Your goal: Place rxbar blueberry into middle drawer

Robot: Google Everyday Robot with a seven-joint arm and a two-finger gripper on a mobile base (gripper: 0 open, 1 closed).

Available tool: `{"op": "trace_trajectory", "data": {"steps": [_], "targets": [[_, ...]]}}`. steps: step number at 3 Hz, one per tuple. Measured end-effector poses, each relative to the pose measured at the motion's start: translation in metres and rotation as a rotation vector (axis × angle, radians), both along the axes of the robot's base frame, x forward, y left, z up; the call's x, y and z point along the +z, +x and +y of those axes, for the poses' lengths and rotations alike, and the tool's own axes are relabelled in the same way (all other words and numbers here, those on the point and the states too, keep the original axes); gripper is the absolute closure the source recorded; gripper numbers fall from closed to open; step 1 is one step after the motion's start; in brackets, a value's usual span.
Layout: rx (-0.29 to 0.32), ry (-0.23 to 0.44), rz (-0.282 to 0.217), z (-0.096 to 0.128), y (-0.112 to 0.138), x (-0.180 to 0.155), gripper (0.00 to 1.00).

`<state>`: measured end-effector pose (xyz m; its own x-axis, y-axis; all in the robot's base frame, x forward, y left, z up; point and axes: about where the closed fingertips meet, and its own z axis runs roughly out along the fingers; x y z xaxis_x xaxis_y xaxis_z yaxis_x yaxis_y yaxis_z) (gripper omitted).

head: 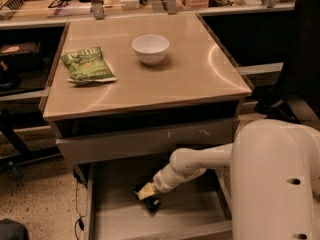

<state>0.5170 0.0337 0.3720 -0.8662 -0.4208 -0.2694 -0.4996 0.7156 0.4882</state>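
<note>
The middle drawer (200, 219) is pulled out below the table, with its grey floor and low side walls showing. My gripper (149, 196) reaches down into it from the right and sits low over the left-middle of the floor. A small dark flat thing, the rxbar blueberry (152, 204), is right at the gripper's tip, at or just above the drawer floor. The bar is held.
The drawer above (145, 141) is closed, with pale scratches on its front. On the tan table top (200, 79) lie a green chip bag (88, 65) at the left and a white bowl (150, 49) at the middle back. My white arm body (275, 184) fills the lower right.
</note>
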Motion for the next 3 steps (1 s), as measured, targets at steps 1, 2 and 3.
{"op": "trace_trajectory", "data": {"steps": [1, 2, 3], "targets": [[-0.016, 0.001, -0.012, 0.0007, 0.0135, -0.0016, 1.00], [-0.016, 0.001, -0.013, 0.0007, 0.0137, -0.0016, 0.81], [-0.016, 0.001, -0.013, 0.0007, 0.0137, -0.0016, 0.58]]}}
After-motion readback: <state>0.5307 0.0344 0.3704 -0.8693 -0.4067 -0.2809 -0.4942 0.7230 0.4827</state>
